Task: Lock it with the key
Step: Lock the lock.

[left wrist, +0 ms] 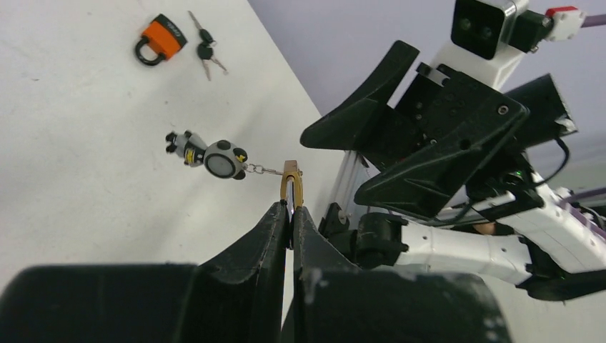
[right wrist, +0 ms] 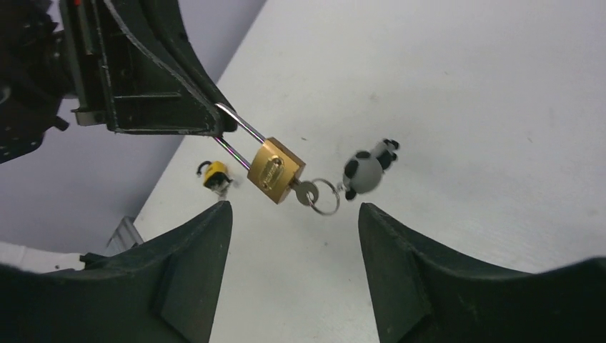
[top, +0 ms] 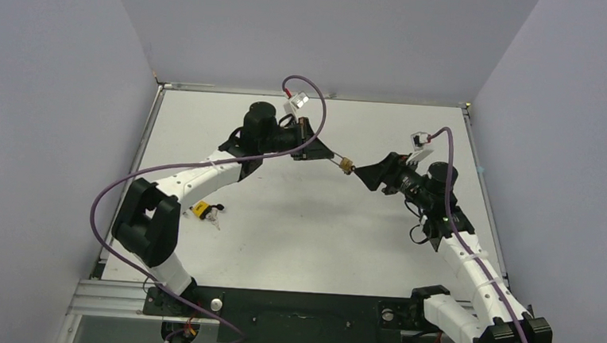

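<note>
My left gripper (left wrist: pixel 291 207) is shut on the steel shackle of a brass padlock (right wrist: pixel 276 171), holding it up above the table; the padlock also shows in the top view (top: pixel 346 165) and the left wrist view (left wrist: pixel 291 185). A silver key (right wrist: pixel 305 191) sits in the padlock's keyhole, with a ring and a panda charm (right wrist: pixel 366 170) hanging from it. My right gripper (right wrist: pixel 294 214) is open and empty, its fingers either side and just short of the key. In the top view the right gripper (top: pixel 366 175) is next to the padlock.
An orange padlock (top: pixel 200 208) with loose keys (top: pixel 216 215) lies on the white table (top: pixel 312 244) at the left; it also shows in the left wrist view (left wrist: pixel 160 39). Grey walls enclose the table.
</note>
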You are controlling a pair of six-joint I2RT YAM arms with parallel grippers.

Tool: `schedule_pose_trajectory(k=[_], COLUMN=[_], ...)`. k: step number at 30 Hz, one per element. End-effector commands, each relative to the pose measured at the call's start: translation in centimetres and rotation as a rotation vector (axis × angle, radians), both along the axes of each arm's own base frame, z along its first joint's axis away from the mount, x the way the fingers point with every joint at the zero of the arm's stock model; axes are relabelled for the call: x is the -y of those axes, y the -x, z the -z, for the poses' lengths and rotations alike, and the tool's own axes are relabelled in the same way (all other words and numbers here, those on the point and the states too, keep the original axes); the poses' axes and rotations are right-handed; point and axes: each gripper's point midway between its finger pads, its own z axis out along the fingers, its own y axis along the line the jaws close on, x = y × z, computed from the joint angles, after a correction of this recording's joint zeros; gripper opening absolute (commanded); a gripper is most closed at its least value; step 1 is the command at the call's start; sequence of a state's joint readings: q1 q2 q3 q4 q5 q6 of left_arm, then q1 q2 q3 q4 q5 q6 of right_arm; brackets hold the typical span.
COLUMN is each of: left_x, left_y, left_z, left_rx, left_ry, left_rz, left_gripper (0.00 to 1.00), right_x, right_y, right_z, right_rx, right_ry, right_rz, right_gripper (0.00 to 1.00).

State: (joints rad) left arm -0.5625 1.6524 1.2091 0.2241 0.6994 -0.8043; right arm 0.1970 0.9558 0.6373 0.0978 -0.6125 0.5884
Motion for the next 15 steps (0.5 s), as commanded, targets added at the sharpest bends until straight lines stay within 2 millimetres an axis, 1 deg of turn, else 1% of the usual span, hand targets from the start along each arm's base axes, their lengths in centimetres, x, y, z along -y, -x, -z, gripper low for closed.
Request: schedule_pose_trajectory(k=[1,5,6,10,12,15], left_x=[-1.1,-1.8,-1.9,-2.5,-2.8,-3.0], left_y=[3.9,5.2,5.3,6.2,6.6,7.2], left_z=[-10.2,-12.3,-12.8,-14.6,-15.4,-16.3], left_rx=[0.190,0.216,0.219,0.220,0.229,0.241], left_ry=[0.118,0.123,0.128,0.154,0.164,0.171], left_rz=[0.114,0.126,0.125,0.131,0.137,0.144], left_gripper=[0.00,0.00,0.00,0.00,0.00,0.00], right_x=[-2.9,-4.3,-4.6,-4.8,-4.8,-4.9], right_y=[1.8,3.0,3.4,4.4,5.0,5.7], right_z=[-7.8,-8.7,-8.9,-10.3,-11.7,-12.9], right_rx=[0.282,0.296,0.306,0.331,0.358,0.380], right_ry=[-0.113,-0.090,-0.084,-0.078,-0.084,-0.088], right_rz=[-0.204,-0.278,-0.299,-0.334,-0.344,-0.355], right_gripper=[0.56,0.46,0.45,0.43,0.41,0.32])
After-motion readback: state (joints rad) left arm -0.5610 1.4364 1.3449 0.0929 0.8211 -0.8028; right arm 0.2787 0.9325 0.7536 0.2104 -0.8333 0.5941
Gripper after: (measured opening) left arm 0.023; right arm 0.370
